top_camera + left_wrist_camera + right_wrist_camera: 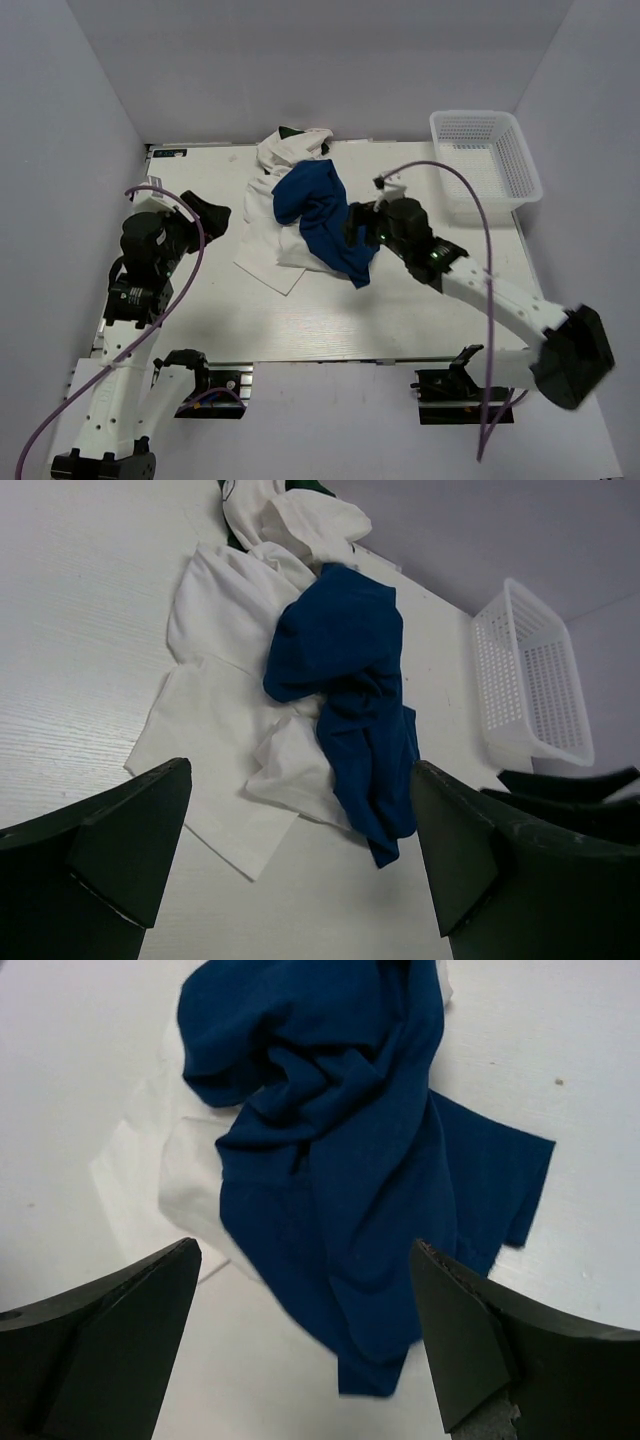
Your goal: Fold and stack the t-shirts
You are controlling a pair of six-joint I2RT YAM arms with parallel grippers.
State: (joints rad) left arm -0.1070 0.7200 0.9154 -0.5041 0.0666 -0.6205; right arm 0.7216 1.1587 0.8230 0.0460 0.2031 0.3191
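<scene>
A crumpled royal blue t-shirt [315,205] [345,660] [330,1140] lies on top of a heap of white t-shirts [262,235] [215,680] at the middle back of the table. A white shirt with dark green parts [292,142] is bunched at the far end of the heap. My right gripper [358,226] [305,1245] stands open at the blue shirt's right side, over its lower end, holding nothing. To the left of the heap, apart from the cloth, my left gripper [208,215] [300,770] is open and holds nothing.
A white plastic mesh basket [487,160] [530,670] stands at the back right corner of the table [320,320]. White walls close in the left, back and right sides. The right arm [500,295] reaches in across the right half.
</scene>
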